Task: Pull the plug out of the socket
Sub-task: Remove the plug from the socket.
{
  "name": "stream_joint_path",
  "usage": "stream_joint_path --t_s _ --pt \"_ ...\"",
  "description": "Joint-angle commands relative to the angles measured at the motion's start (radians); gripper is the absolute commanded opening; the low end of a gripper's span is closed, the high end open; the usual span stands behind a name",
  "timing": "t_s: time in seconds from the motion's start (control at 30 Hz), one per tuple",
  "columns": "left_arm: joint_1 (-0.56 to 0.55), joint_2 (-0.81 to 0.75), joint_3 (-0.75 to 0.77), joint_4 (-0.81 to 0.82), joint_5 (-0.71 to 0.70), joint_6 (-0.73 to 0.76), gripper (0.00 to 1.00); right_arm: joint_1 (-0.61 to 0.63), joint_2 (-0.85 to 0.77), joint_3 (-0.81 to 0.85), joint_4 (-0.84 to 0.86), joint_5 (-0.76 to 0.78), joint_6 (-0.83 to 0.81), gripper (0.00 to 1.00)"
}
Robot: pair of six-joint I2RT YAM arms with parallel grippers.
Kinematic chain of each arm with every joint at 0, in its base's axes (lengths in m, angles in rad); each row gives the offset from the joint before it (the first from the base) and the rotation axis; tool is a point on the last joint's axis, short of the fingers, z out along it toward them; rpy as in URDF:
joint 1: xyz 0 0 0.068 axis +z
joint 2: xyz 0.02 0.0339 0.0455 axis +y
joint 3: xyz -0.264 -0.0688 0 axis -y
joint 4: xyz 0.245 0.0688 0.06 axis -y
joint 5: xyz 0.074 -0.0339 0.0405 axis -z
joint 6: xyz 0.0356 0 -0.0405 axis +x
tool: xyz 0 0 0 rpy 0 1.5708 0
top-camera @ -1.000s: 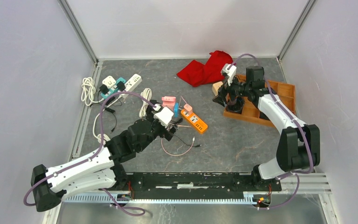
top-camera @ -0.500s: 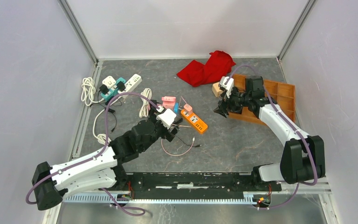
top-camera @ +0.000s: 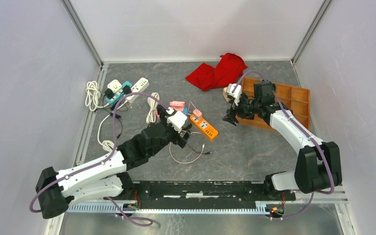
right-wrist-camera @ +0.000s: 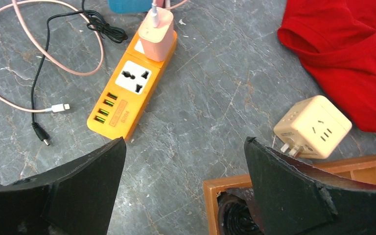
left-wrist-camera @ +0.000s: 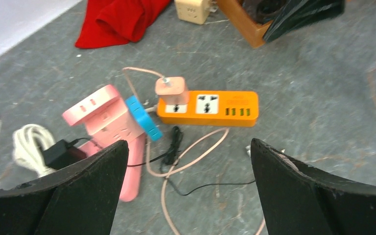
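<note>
Plainly, both grippers stood with jaws wide apart, holding nothing. The pink plug (left-wrist-camera: 172,89) sat upright in the end socket of the orange power strip (left-wrist-camera: 225,108), just ahead of the left gripper (left-wrist-camera: 188,144). The right gripper (right-wrist-camera: 184,142) hovered near the strip, above the wooden tray's (right-wrist-camera: 215,188) edge.

One overhead view, two wrist views
The tabletop (top-camera: 254,147) is seen from above; the orange power strip (left-wrist-camera: 225,110) is shared by all.
</note>
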Motion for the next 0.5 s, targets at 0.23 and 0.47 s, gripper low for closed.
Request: stream_joint_path --t_s 0.23,0.47 --pt "0.004 0.125 0.019 0.219 0.059 -0.462 1.0 0.02 -0.025 0.002 -0.019 -0.001 -0.062 0.98" --pt "0.011 0.237 0.023 0.348 0.021 -0.488 1.0 0.024 -0.031 0.005 -0.029 -0.014 -0.069 0.98"
